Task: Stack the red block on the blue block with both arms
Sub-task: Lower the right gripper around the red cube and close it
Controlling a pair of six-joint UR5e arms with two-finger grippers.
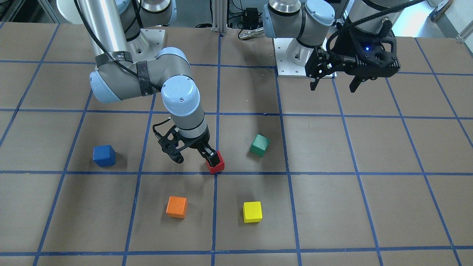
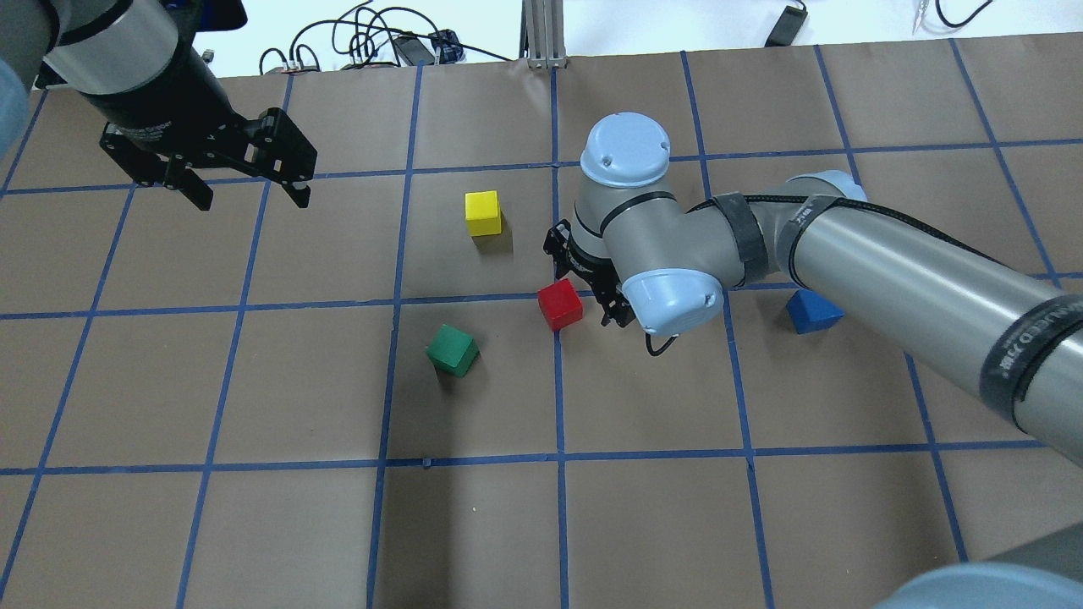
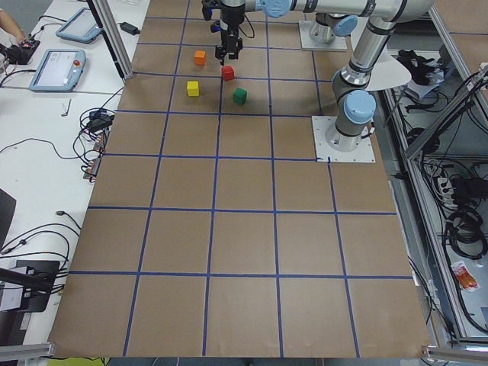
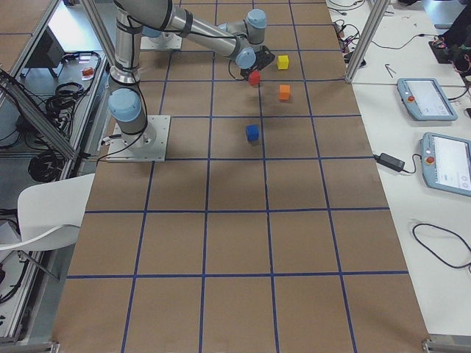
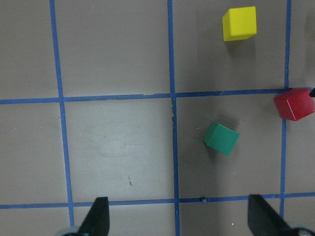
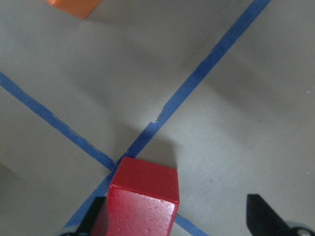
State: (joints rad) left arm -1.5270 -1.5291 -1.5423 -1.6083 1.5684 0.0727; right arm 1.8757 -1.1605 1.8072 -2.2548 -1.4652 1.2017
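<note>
red block (image 1: 218,166) by open right jaws, green block (image 1: 259,145) near, blue block (image 1: 104,155) apart, left jaws open

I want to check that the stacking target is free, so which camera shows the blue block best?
The exterior front-facing view: the blue block stands alone, whole and unobstructed. Overhead, the right arm covers part of it. Exterior right shows it small. The other views do not show it.

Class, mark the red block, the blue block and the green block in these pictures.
red block (image 2: 559,302): overhead view, top face.
blue block (image 1: 103,151): front-facing view, top face.
green block (image 1: 261,141): front-facing view, top face.
</note>
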